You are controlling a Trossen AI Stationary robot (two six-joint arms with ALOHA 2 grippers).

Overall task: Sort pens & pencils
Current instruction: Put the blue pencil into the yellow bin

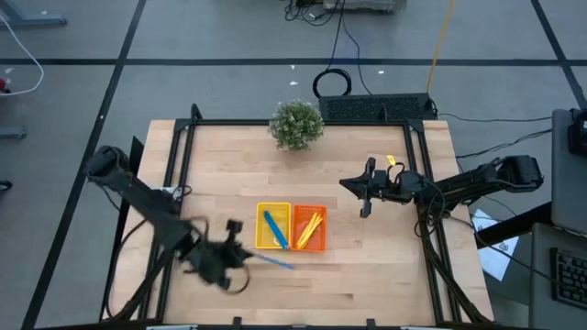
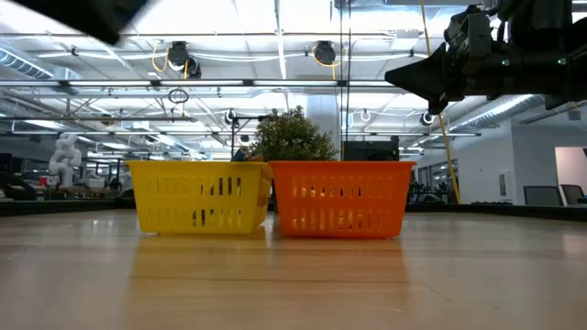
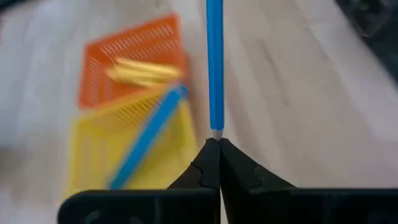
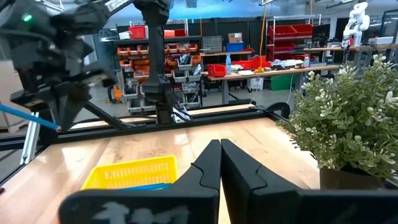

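Note:
My left gripper (image 1: 240, 257) sits near the table's near-left part, just left of the trays, shut on a blue pen (image 3: 214, 62). In the high view that blue pen (image 1: 275, 262) points toward the table's right, past the yellow tray's near edge. The yellow tray (image 1: 272, 226) holds another blue pen (image 1: 274, 229). Beside it on the right, the orange tray (image 1: 310, 227) holds yellow pencils (image 1: 310, 226). My right gripper (image 1: 367, 188) hangs shut above the table's right part, right of the trays and touching nothing; the low view shows this gripper (image 2: 431, 78) raised. My left gripper pinches the blue pen by its grey end (image 3: 216, 132) between its two fingertips (image 3: 205, 155). The pen sticks straight out ahead of the fingers, in line with them, toward the table's right. It is lifted clear of the table, as the right wrist view of the pen (image 4: 18, 115) shows.
A small potted plant (image 1: 296, 124) stands at the table's far edge, behind the trays. The two trays stand side by side in the middle of the table (image 1: 385, 266). Black frame rails run along the left and right sides.

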